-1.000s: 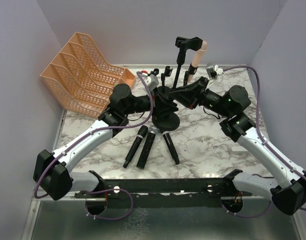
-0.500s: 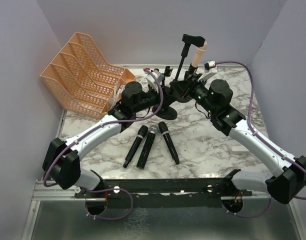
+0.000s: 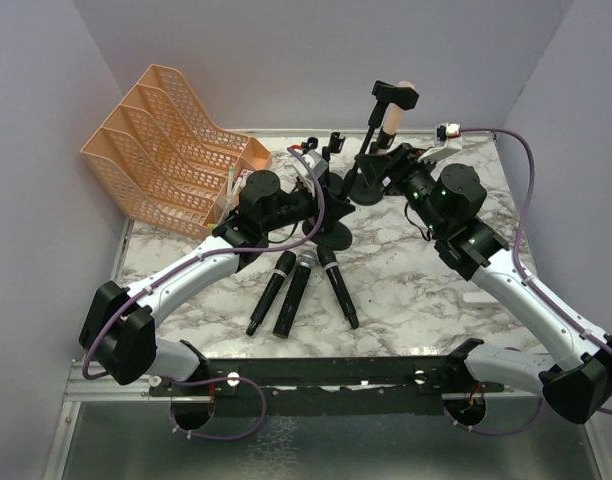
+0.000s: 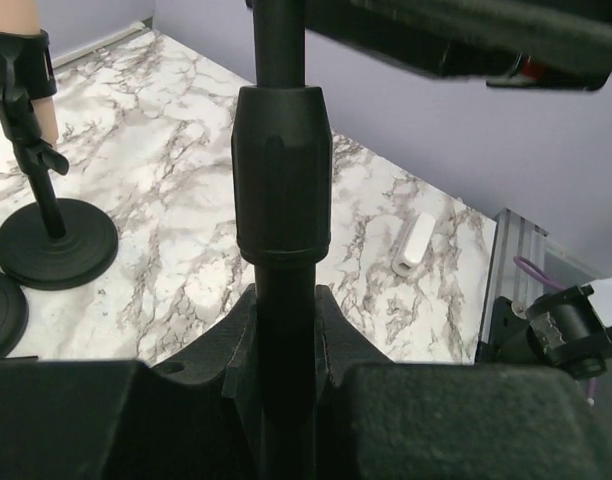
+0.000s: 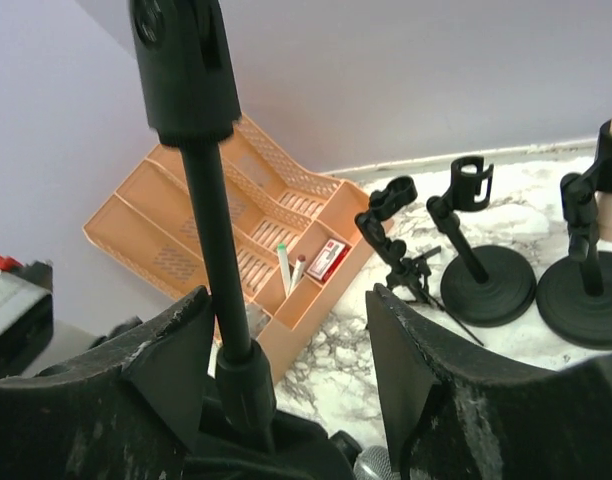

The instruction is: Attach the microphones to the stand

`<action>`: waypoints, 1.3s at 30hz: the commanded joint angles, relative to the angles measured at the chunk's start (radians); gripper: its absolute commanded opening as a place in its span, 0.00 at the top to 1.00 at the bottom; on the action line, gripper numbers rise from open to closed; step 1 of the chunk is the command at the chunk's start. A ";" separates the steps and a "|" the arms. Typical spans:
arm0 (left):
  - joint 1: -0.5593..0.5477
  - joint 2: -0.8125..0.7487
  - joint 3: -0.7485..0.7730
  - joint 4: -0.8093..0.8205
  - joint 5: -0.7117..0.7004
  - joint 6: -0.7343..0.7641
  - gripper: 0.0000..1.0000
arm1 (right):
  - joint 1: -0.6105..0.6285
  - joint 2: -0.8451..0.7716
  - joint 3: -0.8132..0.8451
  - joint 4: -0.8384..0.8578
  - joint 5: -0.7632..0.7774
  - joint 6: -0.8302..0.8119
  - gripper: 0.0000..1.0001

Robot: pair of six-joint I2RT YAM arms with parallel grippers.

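Observation:
Three microphones lie side by side on the marble: a black one [image 3: 268,291], one with a silver mesh head [image 3: 293,292] and another black one [image 3: 338,285]. A pale pink microphone [image 3: 390,120] stands upright in the clip of a short stand [image 5: 586,285] at the back. My left gripper [image 3: 321,196] is shut on the lower pole of a tall black stand [image 4: 283,190]. My right gripper [image 5: 291,370] is wide open higher up, with the same stand's thin pole [image 5: 218,250] close to its left finger [image 5: 171,360]. The pole does not touch its right finger.
An orange mesh desk organizer [image 3: 171,140] with pens and a small box stands at the back left. Two short empty clip stands [image 5: 481,255] [image 5: 396,240] stand near the pink one. A small white block [image 4: 418,243] lies on the marble to the right.
My right gripper has opened and let go of the stand pole, and its arm has drawn back to the right. The left arm turned a little and stays shut on the pole.

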 commanded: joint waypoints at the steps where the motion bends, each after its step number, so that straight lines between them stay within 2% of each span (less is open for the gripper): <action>1: 0.005 -0.058 -0.012 0.094 0.080 0.005 1.00 | -0.010 0.015 0.065 -0.016 0.059 -0.039 0.39; 8: 0.005 -0.064 -0.031 0.106 0.103 -0.002 1.00 | -0.009 0.056 0.115 0.019 -0.063 -0.091 0.56; 12: 0.006 -0.071 -0.044 0.109 0.096 -0.013 1.00 | -0.010 0.080 0.139 0.022 -0.126 -0.107 0.74; 14: 0.006 -0.078 -0.056 0.109 0.071 -0.025 0.94 | -0.010 0.084 0.139 0.035 -0.132 -0.120 0.86; 16: 0.006 -0.085 -0.073 0.108 0.028 -0.042 0.78 | -0.009 0.086 0.140 0.043 -0.133 -0.139 0.99; 20: 0.006 -0.110 -0.124 0.100 -0.069 -0.070 0.40 | -0.011 0.085 0.115 0.098 -0.156 -0.227 0.99; 21: 0.006 -0.120 -0.139 0.096 -0.095 -0.076 0.32 | -0.010 0.082 0.099 0.124 -0.175 -0.260 0.99; 23: 0.006 -0.145 -0.168 0.083 -0.154 -0.083 0.25 | -0.010 0.076 0.066 0.174 -0.179 -0.305 0.99; 27: 0.007 -0.203 -0.212 0.010 -0.287 -0.079 0.20 | -0.010 0.091 0.014 0.245 -0.079 -0.362 0.99; 30: 0.007 -0.231 -0.222 -0.057 -0.355 -0.082 0.20 | -0.009 0.112 -0.059 0.359 -0.047 -0.409 0.99; 39: 0.007 -0.247 -0.197 -0.213 -0.455 -0.077 0.19 | -0.010 0.253 -0.197 0.725 0.038 -0.576 0.99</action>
